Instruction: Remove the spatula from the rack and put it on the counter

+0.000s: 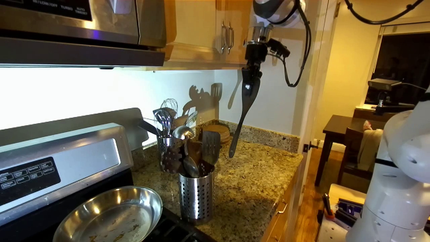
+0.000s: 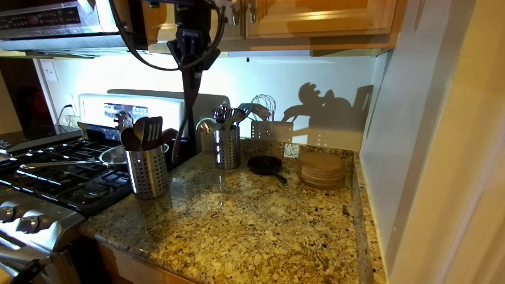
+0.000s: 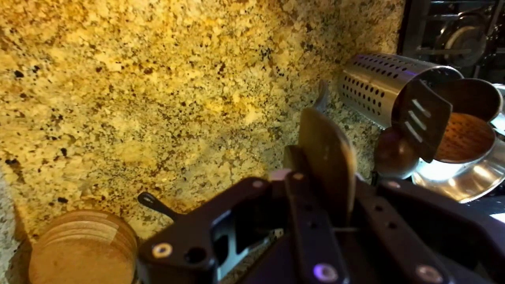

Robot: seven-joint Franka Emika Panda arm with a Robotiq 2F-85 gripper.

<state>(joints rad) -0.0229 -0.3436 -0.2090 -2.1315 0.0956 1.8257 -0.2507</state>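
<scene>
Dark spatula point(image 1: 245, 107) lengthwise, exterior views only

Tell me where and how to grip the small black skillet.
Likely by its slim handle, from above, jaws across it: it juts from the skillet, with the stack of tan discs beside it. The gripper must free the spatula first.

In an exterior view, the silver cylindrical metal rack point(image 2: 146, 175) stands on the brown speckled granite counter point(image 2: 256, 232), beside the black stove point(image 2: 75, 187). Behind and rightward there follow a silver metal holder point(image 2: 227, 150), a black round skillet point(image 2: 264, 163) and stacked tan wooden discs point(image 2: 321, 162). The long dark spatula point(image 1: 247, 102) hangs from the black gripper point(image 2: 192, 74), apparently over the counter.
</scene>
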